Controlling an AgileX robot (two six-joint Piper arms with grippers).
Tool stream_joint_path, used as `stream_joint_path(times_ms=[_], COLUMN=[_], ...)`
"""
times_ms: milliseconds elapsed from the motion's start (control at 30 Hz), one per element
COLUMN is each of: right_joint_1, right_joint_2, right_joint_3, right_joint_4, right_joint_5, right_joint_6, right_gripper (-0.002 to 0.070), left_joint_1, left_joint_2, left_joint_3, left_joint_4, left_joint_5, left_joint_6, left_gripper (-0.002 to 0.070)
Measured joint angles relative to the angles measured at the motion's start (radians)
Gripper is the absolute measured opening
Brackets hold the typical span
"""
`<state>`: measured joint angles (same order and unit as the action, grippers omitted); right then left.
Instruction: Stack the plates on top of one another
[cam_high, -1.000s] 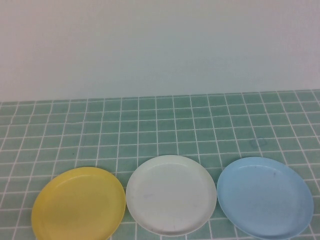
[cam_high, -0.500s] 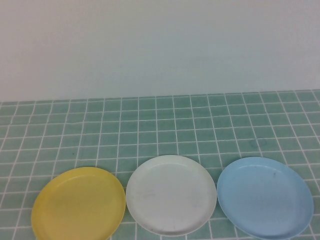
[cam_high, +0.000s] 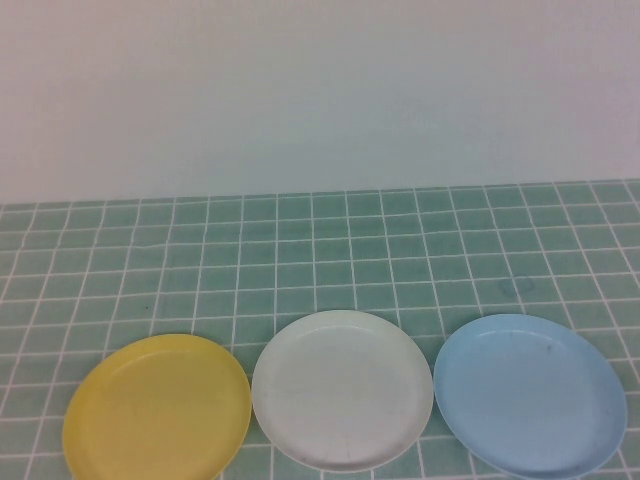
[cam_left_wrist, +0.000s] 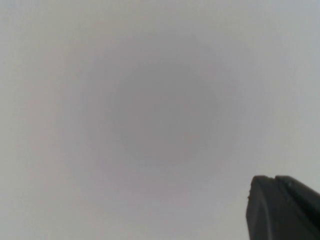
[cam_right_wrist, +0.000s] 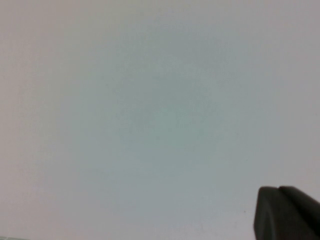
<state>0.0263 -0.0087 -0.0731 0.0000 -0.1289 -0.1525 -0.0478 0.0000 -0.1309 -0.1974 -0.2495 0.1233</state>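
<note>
Three plates lie side by side along the table's near edge in the high view: a yellow plate (cam_high: 157, 409) at the left, a white plate (cam_high: 342, 389) in the middle, a light blue plate (cam_high: 530, 394) at the right. None overlaps another. Neither arm appears in the high view. In the left wrist view my left gripper (cam_left_wrist: 274, 179) is shut, its dark fingers pressed together against a blank pale surface. In the right wrist view my right gripper (cam_right_wrist: 278, 190) is likewise shut, empty, facing a blank pale surface. No plate shows in either wrist view.
The table is covered by a green mat with a white grid (cam_high: 330, 260). A plain white wall (cam_high: 320, 90) rises behind it. A faint round mark (cam_high: 516, 285) sits on the mat behind the blue plate.
</note>
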Motion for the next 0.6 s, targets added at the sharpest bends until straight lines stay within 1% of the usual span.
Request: stream_joint_path(times_ms=[67,133,233,333,433,600], right_joint_1=[0.0,0.0,0.0,0.0,0.0,0.0], right_joint_2=[0.0,0.0,0.0,0.0,0.0,0.0], right_joint_3=[0.0,0.0,-0.001,-0.017,-0.049,-0.072], right_joint_4=[0.0,0.0,0.0,0.0,0.0,0.0], right_joint_5=[0.0,0.0,0.012,0.081,0.185,0.298], right_joint_6=[0.0,0.0,0.002,0.007,0.009,0.018], right_gripper=[-0.0002,-0.0002,-0.0002,-0.0002,-0.0002,-0.0002], left_joint_1=[0.0,0.0,0.0,0.0,0.0,0.0], left_joint_2=[0.0,-0.001,0.0,0.0,0.0,0.005], left_joint_3=[-0.004,-0.011,-0.041,-0.075,-0.097,-0.116], left_joint_4=[-0.007,-0.007,-0.019,-0.021,-0.021,-0.046], left_joint_5=[-0.007,0.034,0.183,0.336,0.439,0.524], left_joint_6=[0.0,0.0,0.0,0.0,0.0,-0.02], left_gripper=[-0.0001,-0.0001,-0.0001,-0.0001,-0.0001,-0.0001])
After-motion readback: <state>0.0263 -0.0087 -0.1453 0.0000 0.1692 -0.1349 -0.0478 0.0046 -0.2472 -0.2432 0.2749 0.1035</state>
